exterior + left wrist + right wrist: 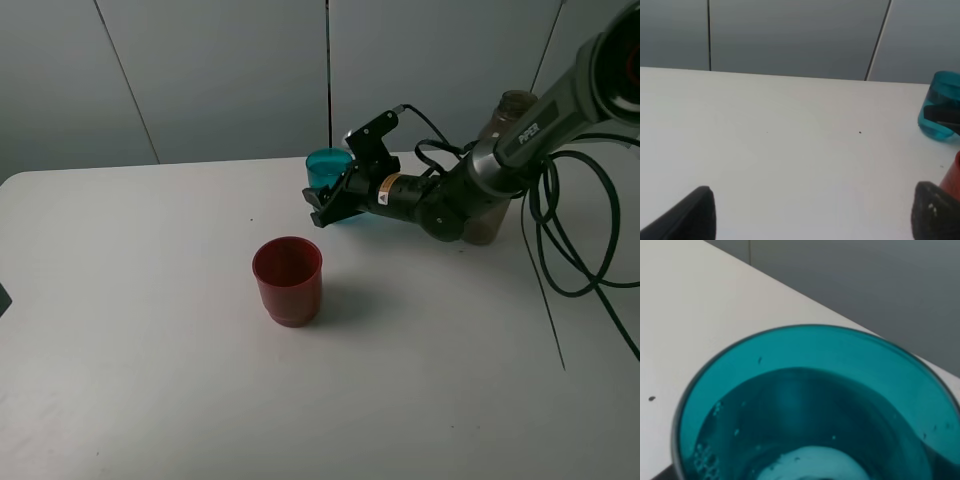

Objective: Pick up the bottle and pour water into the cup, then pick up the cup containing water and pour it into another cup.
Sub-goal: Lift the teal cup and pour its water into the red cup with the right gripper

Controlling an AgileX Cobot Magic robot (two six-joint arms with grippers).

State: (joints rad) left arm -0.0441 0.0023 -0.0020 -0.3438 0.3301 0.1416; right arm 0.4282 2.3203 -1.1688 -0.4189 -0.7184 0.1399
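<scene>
While the cup (327, 166) sits between them, the jaws of the right gripper (323, 205) pinch its sides.

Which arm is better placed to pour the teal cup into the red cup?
Right. The right gripper holds the water-filled teal cup near the red cup; the left gripper hangs open, empty.

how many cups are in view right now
2. The teal cup stands toward the back of the table, in the grip of the right hand. The red cup stands free in front of it. None looks hidden.
</scene>
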